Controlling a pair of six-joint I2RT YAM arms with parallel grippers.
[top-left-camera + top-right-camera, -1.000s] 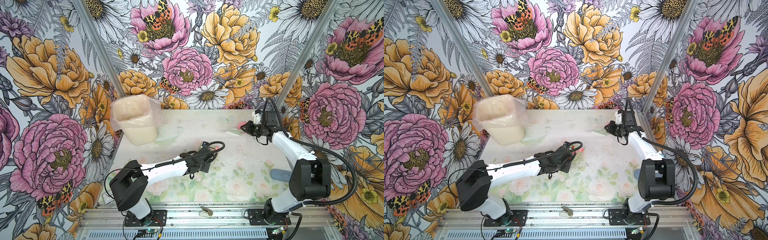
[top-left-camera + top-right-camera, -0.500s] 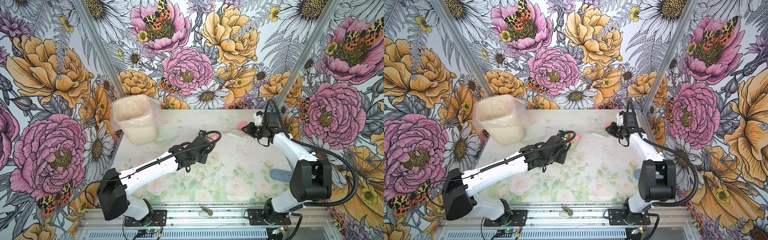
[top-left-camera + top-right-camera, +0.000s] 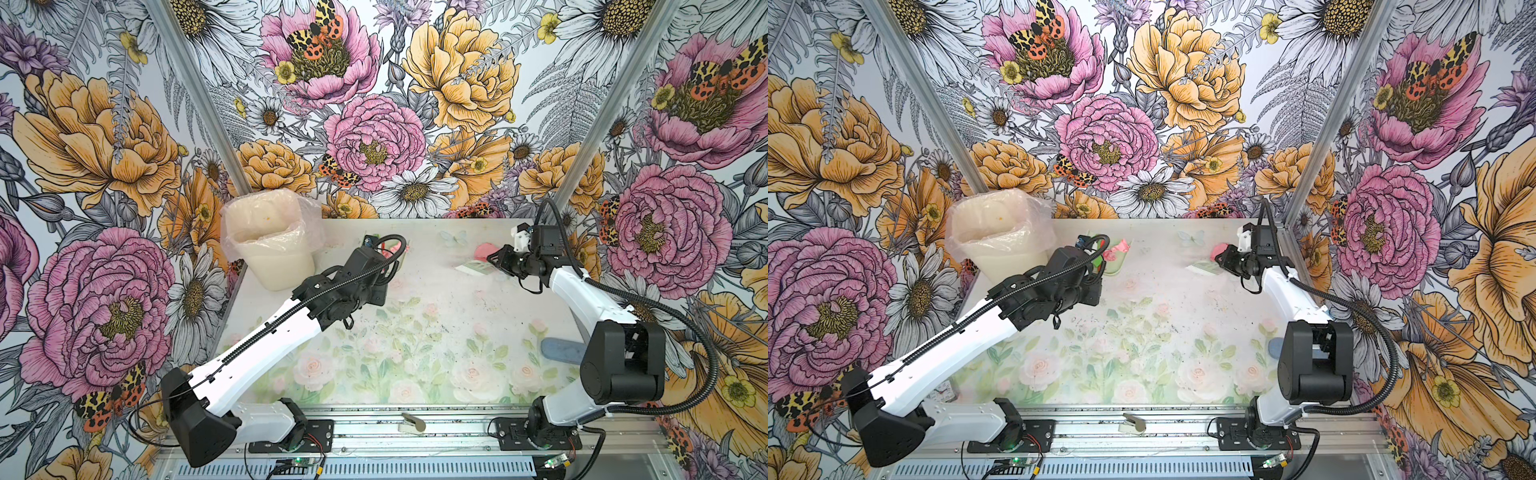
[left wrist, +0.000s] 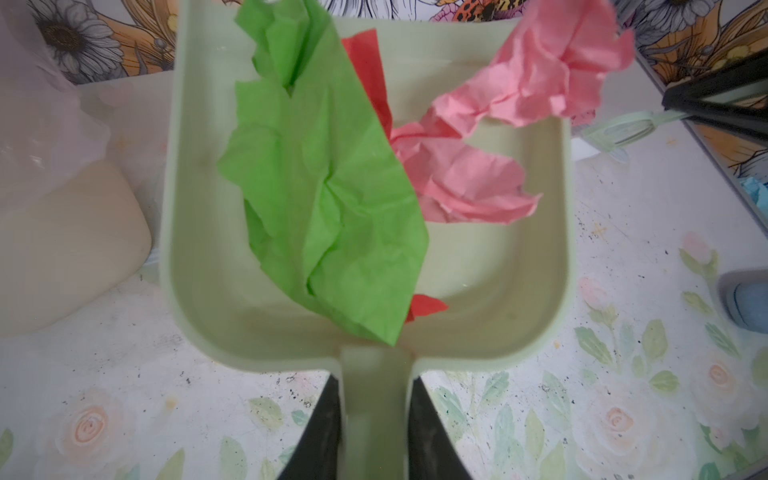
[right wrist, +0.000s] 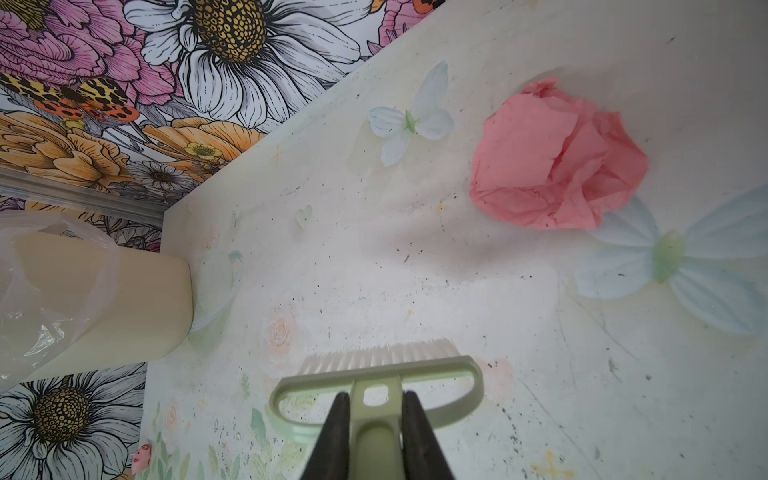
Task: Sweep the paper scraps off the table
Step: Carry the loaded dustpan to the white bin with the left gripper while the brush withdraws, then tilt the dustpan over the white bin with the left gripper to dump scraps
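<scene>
The left gripper [image 4: 374, 380] is clenched on the flat handle of the pale green dustpan [image 4: 195, 249], one dark finger [image 4: 326, 419] pressed to each side of it. In the pan lie three of the paper scraps. A large crumpled bright green sheet [image 4: 324, 187] runs from the handle end toward the open lip, a red piece [image 4: 370, 70] shows from under it, and a wrinkled pink piece [image 4: 469, 178] beside it rises over the lip. In a top view the pan [image 3: 1115, 266] is over the back middle of the table [image 3: 1183, 299], to the right of the cream bin [image 3: 1000, 245] with its clear plastic liner. The pan is held above the surface. The right gripper [image 5: 376, 397] is likewise closed tight, on the stem of the pale green brush [image 5: 374, 368], whose white bristles point away from the wrist over the speckled tabletop. The bristles do not touch the table. Beyond them and off to one side, apart from the brush, a loose pink wad [image 5: 552, 166] lies on the table against a printed pale blue butterfly. In a top view the same wad [image 3: 482, 251] lies at the far right of the table, just beside the brush [image 3: 473, 268]. A pale blue object [image 3: 561, 351] lies near the table's right edge, partly hidden by the right arm.
</scene>
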